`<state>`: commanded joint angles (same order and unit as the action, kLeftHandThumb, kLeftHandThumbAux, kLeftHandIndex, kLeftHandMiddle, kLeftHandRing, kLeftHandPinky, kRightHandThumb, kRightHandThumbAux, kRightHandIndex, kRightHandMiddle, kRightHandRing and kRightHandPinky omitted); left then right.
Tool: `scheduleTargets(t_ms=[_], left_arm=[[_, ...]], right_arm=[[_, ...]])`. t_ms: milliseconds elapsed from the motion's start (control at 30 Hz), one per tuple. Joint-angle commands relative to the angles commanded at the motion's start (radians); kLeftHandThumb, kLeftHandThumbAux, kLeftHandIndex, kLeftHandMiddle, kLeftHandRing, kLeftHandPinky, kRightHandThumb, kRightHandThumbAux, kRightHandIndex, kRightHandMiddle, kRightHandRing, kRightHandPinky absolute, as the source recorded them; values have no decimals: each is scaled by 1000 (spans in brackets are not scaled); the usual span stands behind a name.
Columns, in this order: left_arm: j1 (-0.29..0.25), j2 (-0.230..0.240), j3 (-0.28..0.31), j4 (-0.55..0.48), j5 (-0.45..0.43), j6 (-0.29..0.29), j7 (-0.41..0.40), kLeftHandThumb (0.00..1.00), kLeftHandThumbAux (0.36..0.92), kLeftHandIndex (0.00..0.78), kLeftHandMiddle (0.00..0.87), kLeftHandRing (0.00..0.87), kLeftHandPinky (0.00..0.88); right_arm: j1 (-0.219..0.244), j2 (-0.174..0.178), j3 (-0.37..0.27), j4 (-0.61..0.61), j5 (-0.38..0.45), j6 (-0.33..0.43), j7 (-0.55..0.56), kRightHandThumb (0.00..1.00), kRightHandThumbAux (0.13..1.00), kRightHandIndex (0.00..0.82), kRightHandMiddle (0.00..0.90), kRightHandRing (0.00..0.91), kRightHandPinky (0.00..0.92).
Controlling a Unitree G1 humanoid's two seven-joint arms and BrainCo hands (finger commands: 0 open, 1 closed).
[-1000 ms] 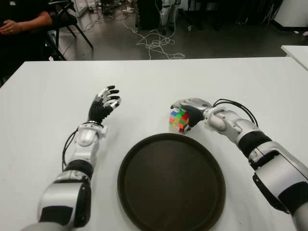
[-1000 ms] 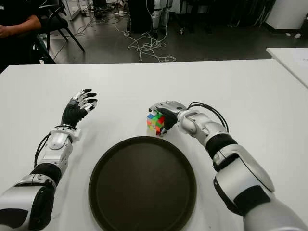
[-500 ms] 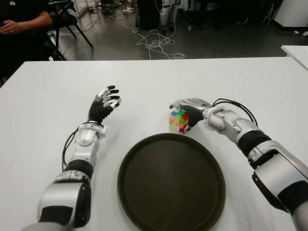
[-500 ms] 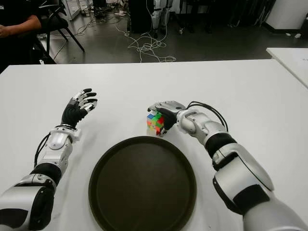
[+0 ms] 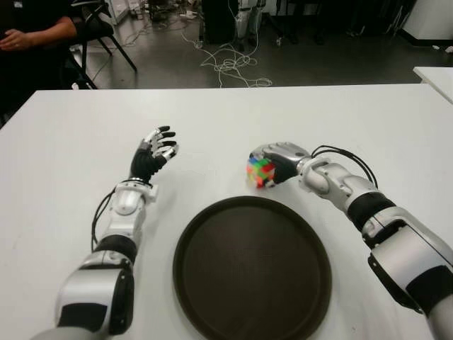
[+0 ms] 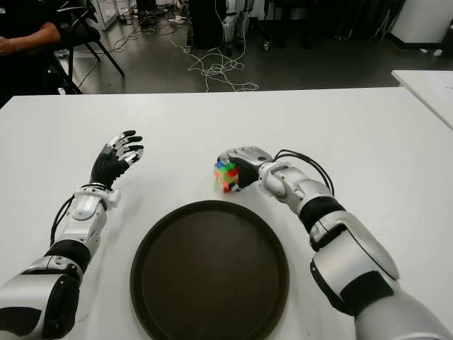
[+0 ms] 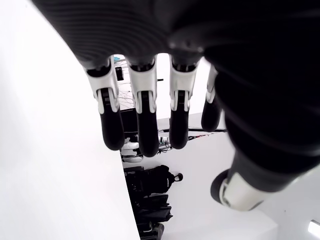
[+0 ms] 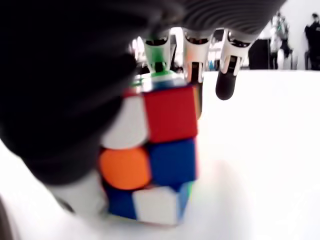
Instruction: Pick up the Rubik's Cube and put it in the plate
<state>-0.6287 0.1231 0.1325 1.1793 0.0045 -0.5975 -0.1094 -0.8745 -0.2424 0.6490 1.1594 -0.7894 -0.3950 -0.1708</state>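
The Rubik's Cube (image 5: 260, 172) is a small multicoloured cube just beyond the far rim of the round dark plate (image 5: 251, 273). My right hand (image 5: 276, 165) is shut on it, fingers over its top and far side and thumb against the near side. In the right wrist view the cube (image 8: 155, 150) is tilted in the grasp, showing red, blue, orange and white squares. I cannot tell whether its lower corner touches the table. My left hand (image 5: 153, 155) is raised left of the plate, its fingers (image 7: 142, 125) spread and holding nothing.
The white table (image 5: 368, 120) spreads wide around the plate. A seated person (image 5: 32, 32) is at the far left corner, beside a chair. Loose cables (image 5: 230, 64) lie on the floor beyond the table. Another white table edge (image 5: 435, 74) shows at the right.
My right hand has tightened on the cube, and the cube has shifted slightly up and left and tilted. The left hand has not moved.
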Motion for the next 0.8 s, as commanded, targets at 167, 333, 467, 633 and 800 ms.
scheduleTargets(t_ms=[167, 333, 467, 633, 800], left_arm=[[-2, 2, -2, 2, 4, 8, 8, 165, 752, 192, 242, 245, 264], [-4, 2, -1, 6, 3, 11, 6, 171, 758, 205, 250, 248, 259], [-4, 1, 0, 7, 1, 10, 6, 170, 759, 201, 249, 250, 257], [-4, 1, 2, 7, 1, 9, 9, 162, 757, 192, 247, 248, 258], [-5, 1, 0, 8, 3, 11, 11, 154, 754, 188, 245, 243, 257]], right_arm=[[-2, 2, 7, 11, -15, 8, -61, 821, 696, 389, 470, 409, 401], [-2, 1, 13, 18, -14, 1, -92, 831, 692, 383, 490, 427, 405], [0, 1, 15, 23, -10, -7, -113, 832, 691, 381, 498, 435, 405], [-1, 2, 18, 31, -10, -14, -130, 833, 690, 384, 496, 432, 395], [-1, 2, 20, 35, -11, -14, -146, 834, 690, 390, 487, 420, 385]])
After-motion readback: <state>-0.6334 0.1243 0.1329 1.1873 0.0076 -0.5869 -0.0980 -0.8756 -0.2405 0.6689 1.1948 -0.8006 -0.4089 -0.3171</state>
